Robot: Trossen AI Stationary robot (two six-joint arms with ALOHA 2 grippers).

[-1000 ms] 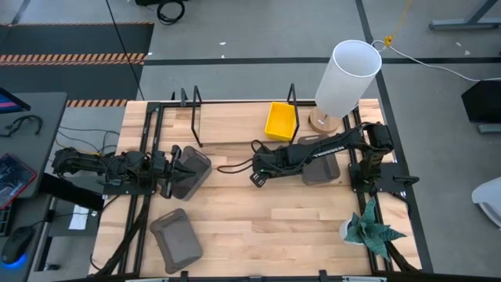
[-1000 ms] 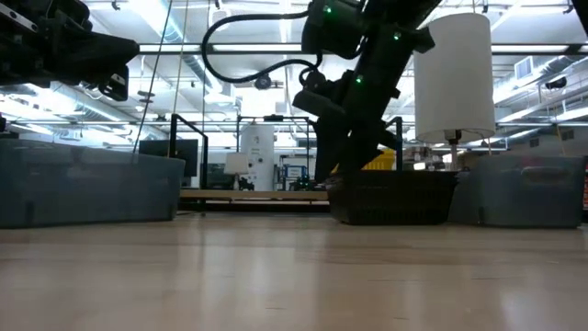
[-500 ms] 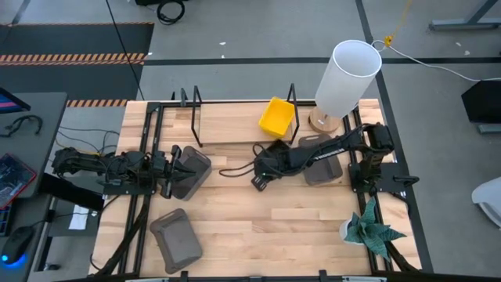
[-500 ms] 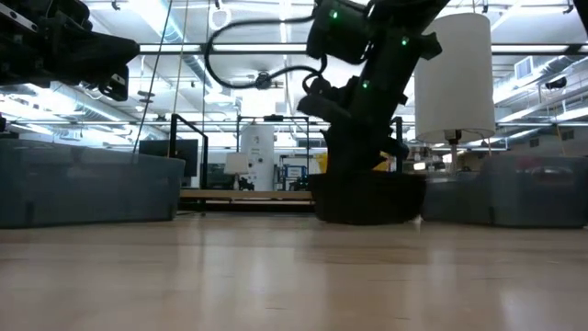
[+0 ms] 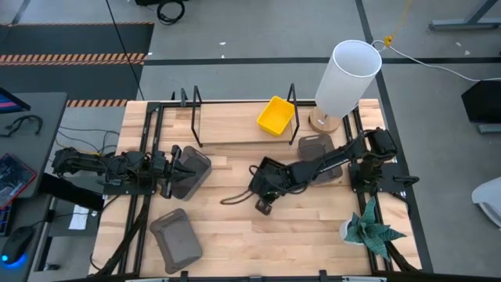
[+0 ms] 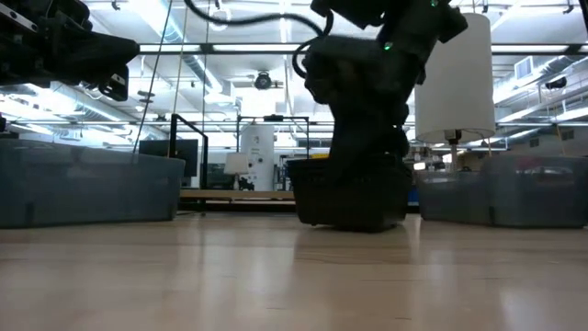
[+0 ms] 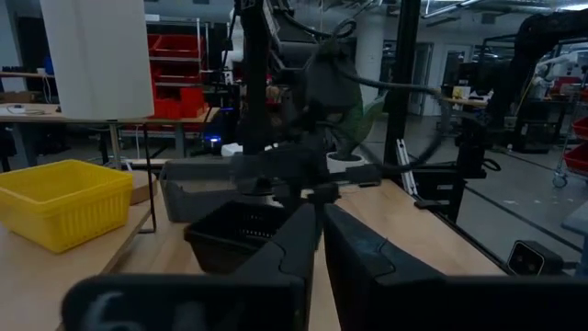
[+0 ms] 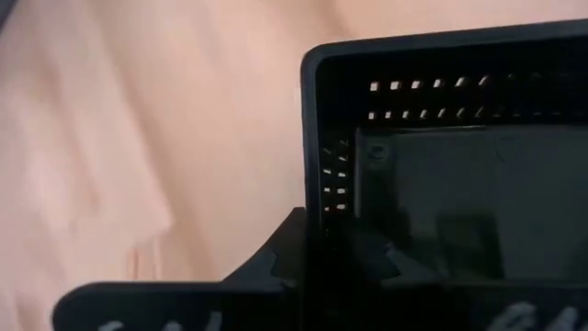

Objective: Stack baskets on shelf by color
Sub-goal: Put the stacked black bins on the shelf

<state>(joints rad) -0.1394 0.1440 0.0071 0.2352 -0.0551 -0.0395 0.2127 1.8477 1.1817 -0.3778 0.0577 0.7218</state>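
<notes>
A black basket [image 5: 270, 172] sits mid-table in front of the shelf [image 5: 235, 133], with my right gripper [image 8: 317, 241] shut on it. One yellow basket [image 5: 275, 115] rests askew on the shelf's right end. Three gray baskets stand on the table: one at the left [image 5: 193, 171], one near the front left [image 5: 176, 239], one at the right [image 5: 315, 146]. My left gripper [image 7: 322, 241] is shut, high over the left gray basket's middle, and touches nothing. My right gripper pinches the black basket's side wall near a corner [image 8: 310, 184], one finger inside and one outside. The fingers come from above, slanting from the table's right. The basket [image 6: 349, 193] stays upright, its bottom at table level; whether it is clear of the wood I cannot tell.
A tall white lamp [image 5: 348, 74] stands at the far right beside the shelf. A potted plant [image 5: 372, 227] sits at the near right corner. A loose cable [image 5: 235, 200] trails by the right arm. Bare wood lies between the black basket and the near edge.
My right gripper has come away from the shelf toward the table's near edge, bringing the black basket along with it. The yellow basket has turned a little on the shelf and now sits askew.
</notes>
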